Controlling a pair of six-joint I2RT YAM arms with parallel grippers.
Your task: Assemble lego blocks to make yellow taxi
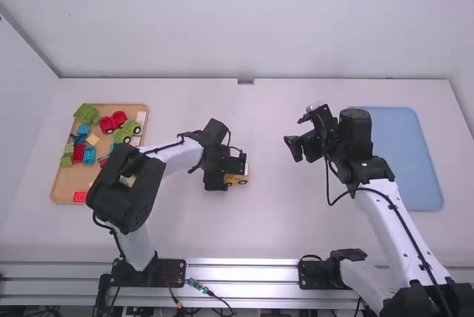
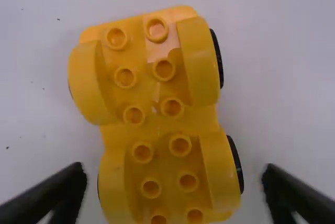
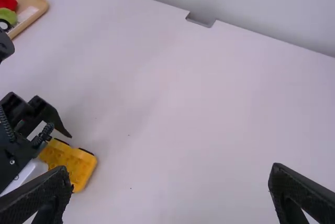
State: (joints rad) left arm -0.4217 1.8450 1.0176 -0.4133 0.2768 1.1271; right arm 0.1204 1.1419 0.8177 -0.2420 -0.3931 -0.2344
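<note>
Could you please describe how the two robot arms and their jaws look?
The left arm and the right arm both have white links, bulky black joints and thin black cables running along them. Their two-finger jaws are black too.

Tray [image 1: 68, 182] L, mat [image 1: 407, 161] R, car [image 1: 238, 179] btwn

The right gripper [image 1: 303, 157] is holding its fingers [image 3: 44, 195] wide apart, with nothing between them. The left gripper [image 1: 228, 172] is low over the yellow base [image 3: 70, 162], partly hiding it. Well apart from the base, a tray [image 3: 40, 10] is holding red [image 3: 8, 2] and green [image 3: 7, 15] pieces on the table [image 3: 199, 109].
</note>
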